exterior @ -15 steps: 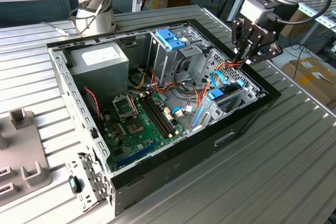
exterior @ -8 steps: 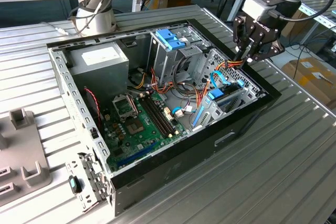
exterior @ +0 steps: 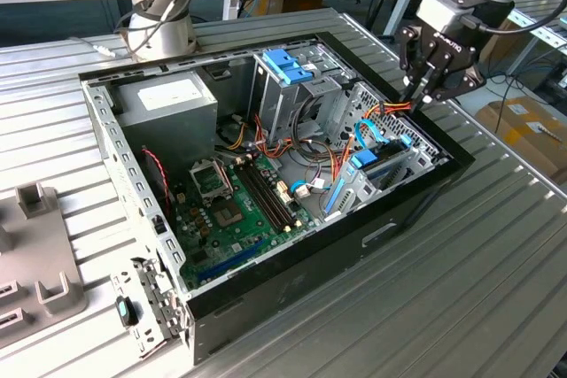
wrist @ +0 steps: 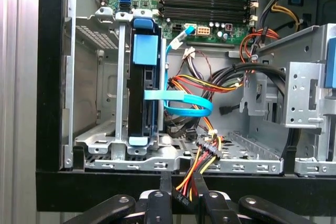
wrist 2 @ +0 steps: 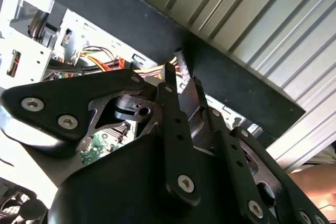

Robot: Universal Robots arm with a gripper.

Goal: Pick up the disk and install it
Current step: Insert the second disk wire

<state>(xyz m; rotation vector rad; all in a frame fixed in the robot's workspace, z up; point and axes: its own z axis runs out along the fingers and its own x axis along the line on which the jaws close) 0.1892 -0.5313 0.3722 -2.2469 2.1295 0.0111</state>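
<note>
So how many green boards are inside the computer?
1: the green board lies flat on the floor of the case, beside the grey power box. More may be hidden.

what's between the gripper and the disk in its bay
In the first wrist view, a bundle of red, yellow and black power wires and the case's black edge lie between the gripper and the disk, which stands upright in its bay.
</note>
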